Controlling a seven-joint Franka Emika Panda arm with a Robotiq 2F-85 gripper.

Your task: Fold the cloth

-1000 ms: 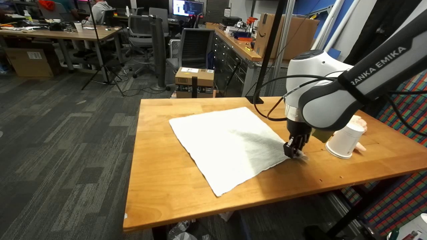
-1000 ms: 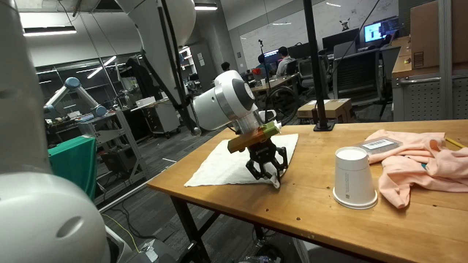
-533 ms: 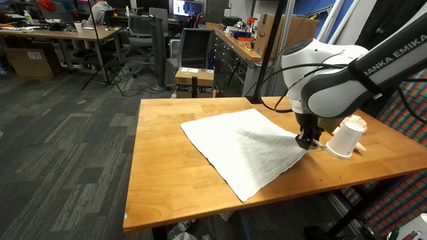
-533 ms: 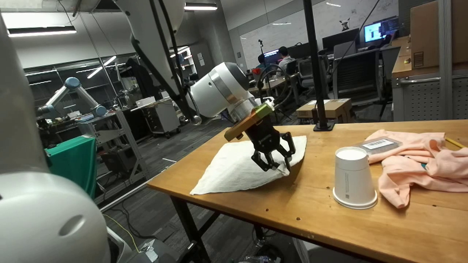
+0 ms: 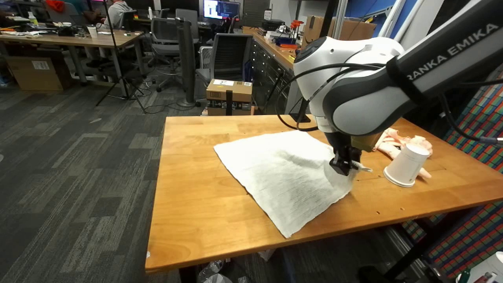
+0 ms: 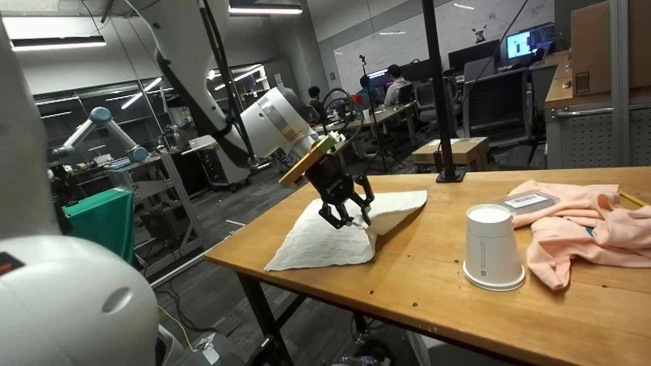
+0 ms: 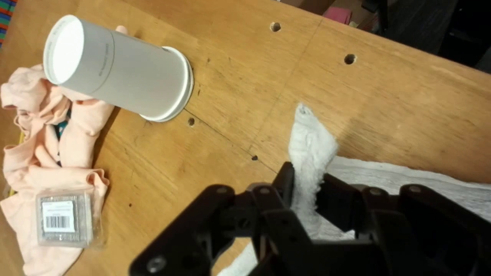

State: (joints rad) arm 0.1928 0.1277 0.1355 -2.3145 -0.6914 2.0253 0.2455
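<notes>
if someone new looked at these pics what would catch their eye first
A newcomer would probably notice the big white cloth first, spread on the table with one corner pinched up in the tool. Next would likely come the white cup, standing upside down beside the crumpled peach fabric on that same table.

Ceiling lights [image 6: 58, 47] glare; soft shadows dull the tabletop [image 6: 432, 239].
</notes>
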